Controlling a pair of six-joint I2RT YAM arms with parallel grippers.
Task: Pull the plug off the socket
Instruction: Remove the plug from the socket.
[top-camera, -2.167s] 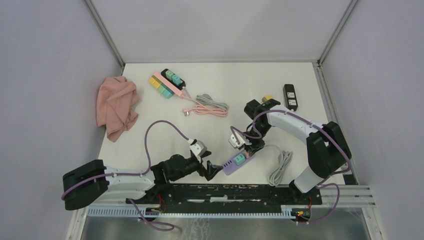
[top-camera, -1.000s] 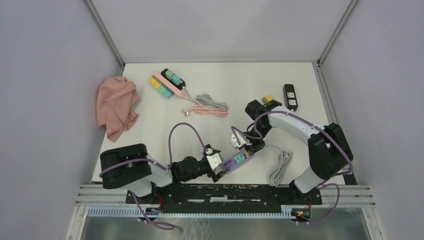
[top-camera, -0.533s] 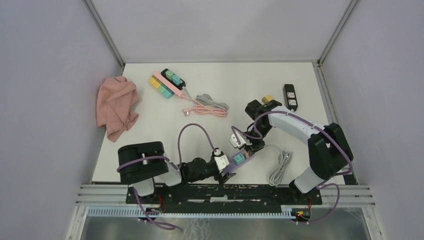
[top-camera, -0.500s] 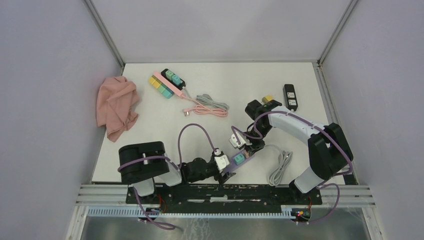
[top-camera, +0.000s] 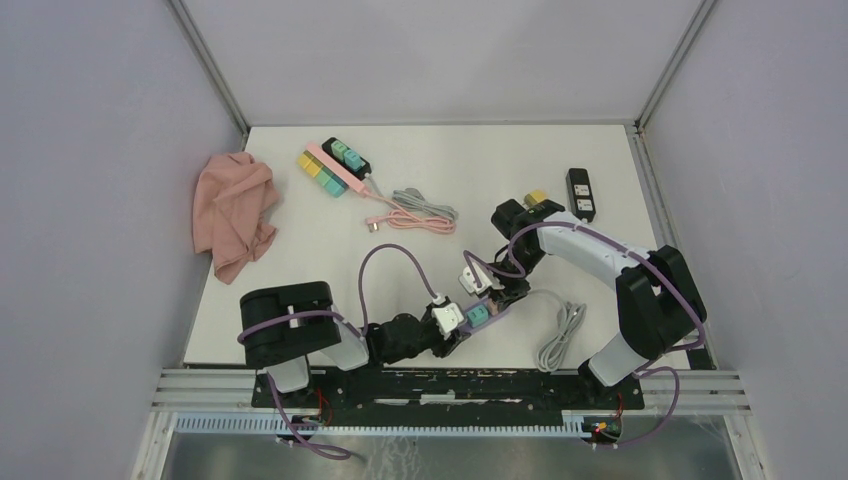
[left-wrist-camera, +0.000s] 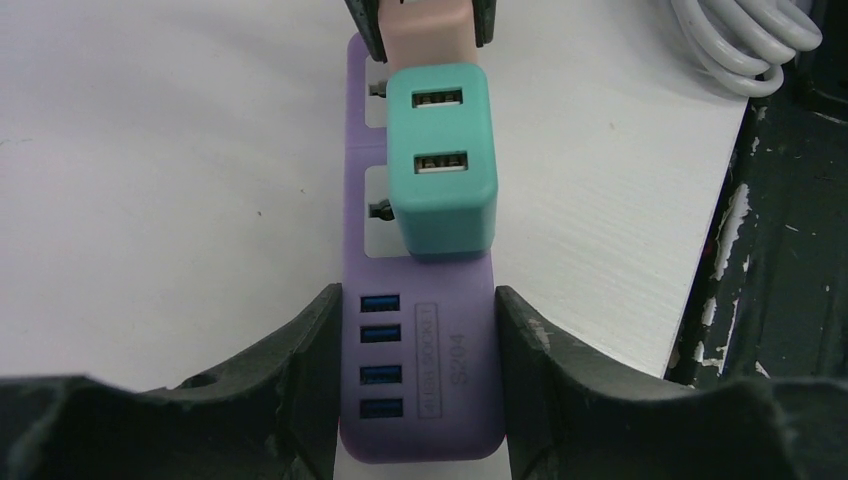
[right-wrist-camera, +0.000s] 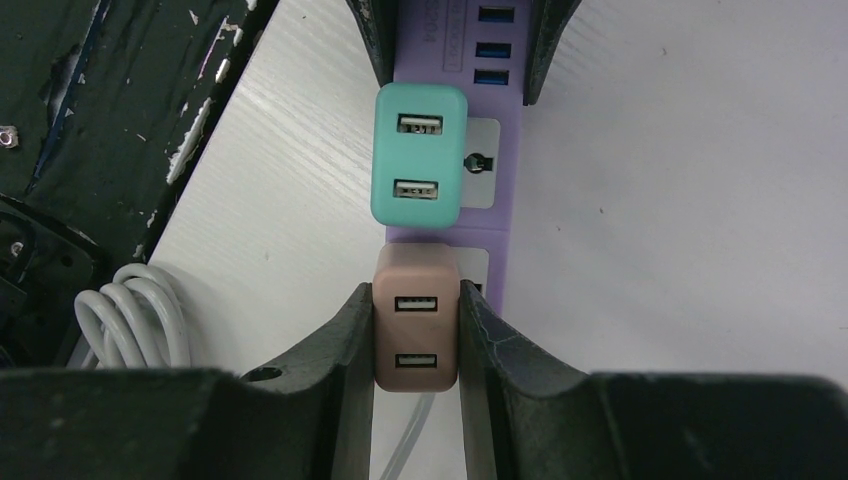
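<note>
Left gripper (left-wrist-camera: 418, 315): partly open, its fingers (left-wrist-camera: 300, 370) pressed on both long sides of the purple power strip (left-wrist-camera: 455, 400) at its USB-port end. It reads as gripping the strip by its width, with no gap visible on either side.

Right gripper (right-wrist-camera: 415, 300): closed narrow, its fingers (right-wrist-camera: 345, 360) clamped on the two side faces of the pink plug (right-wrist-camera: 416, 335). The plug is still seated in the strip.

Location: in the top view the strip lies flat on the white table (top-camera: 300, 260) at about 6 o'clock, close to the near edge and between the two grippers.

Strip axis: in the top view it runs roughly 8 to 2 o'clock, with the USB-port end at 8 toward the left gripper. In the left wrist view it runs 6 to 12 o'clock: USB ports at 6, then the teal charger (left-wrist-camera: 442, 160), then the pink plug at 12.

Pink plug: its USB ports face up, away from the strip face, and its long side runs along the strip axis. The teal charger sits just beside it, plugged in and untouched.

A coiled white cable (right-wrist-camera: 125, 320) lies on the table at 8 o'clock of the pink plug in the right wrist view.
</note>
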